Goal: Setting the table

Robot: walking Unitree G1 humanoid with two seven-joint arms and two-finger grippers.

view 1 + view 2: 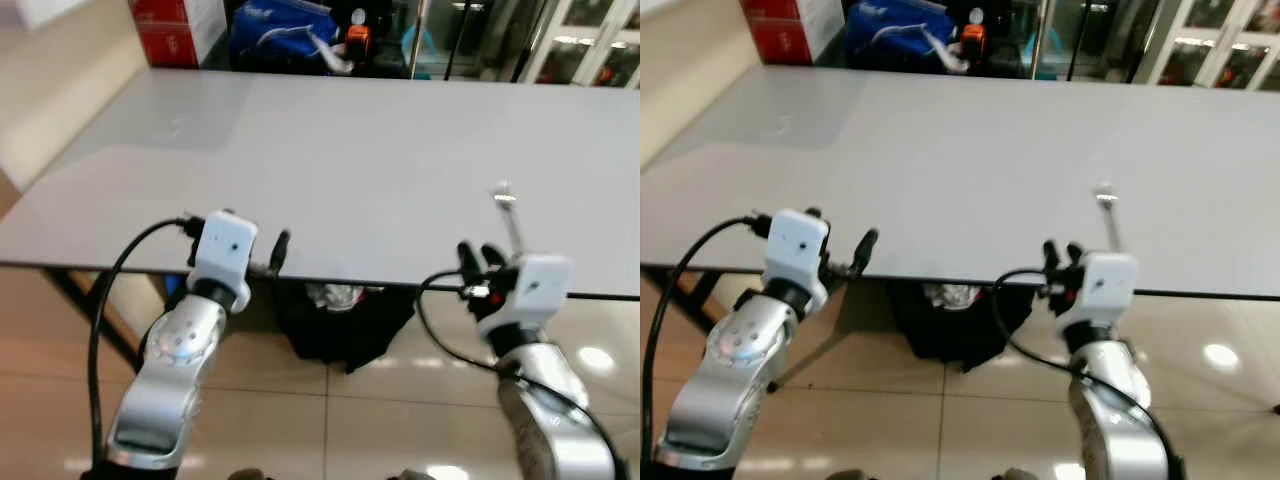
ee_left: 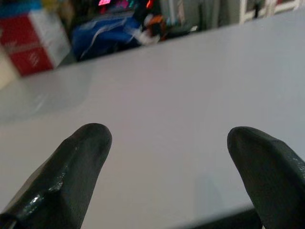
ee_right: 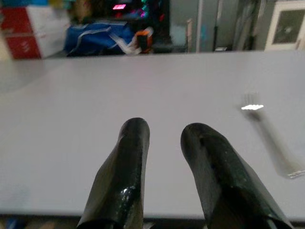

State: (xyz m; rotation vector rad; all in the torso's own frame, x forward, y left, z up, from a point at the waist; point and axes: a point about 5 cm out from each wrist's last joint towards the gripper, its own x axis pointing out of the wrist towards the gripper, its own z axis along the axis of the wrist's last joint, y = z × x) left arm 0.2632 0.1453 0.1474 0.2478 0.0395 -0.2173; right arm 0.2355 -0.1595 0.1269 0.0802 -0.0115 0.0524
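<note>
From the head camera I have both arms raised at the near edge of a wide grey table. The left gripper sits just over that edge at about 7 o'clock from the table's middle; through its wrist camera I see its two black fingers spread wide apart, nothing between them, released. The right gripper is at the near edge around 5 o'clock, and its wrist camera shows a narrow gap between its fingers, with nothing gripped.

The fork lies flat on the table top, just beyond the right gripper at roughly 1 o'clock from it and apart from the fingers, its tines pointing away from me and its handle running back toward the edge. In the right wrist picture the fork is blurred, the tines catching a bright glint.

Beyond the far edge, at 11 to 12 o'clock, I make out a red and white box and a blue bag; I cannot tell what either holds. Under the table near the edge hangs something black, on a glossy tiled floor.
</note>
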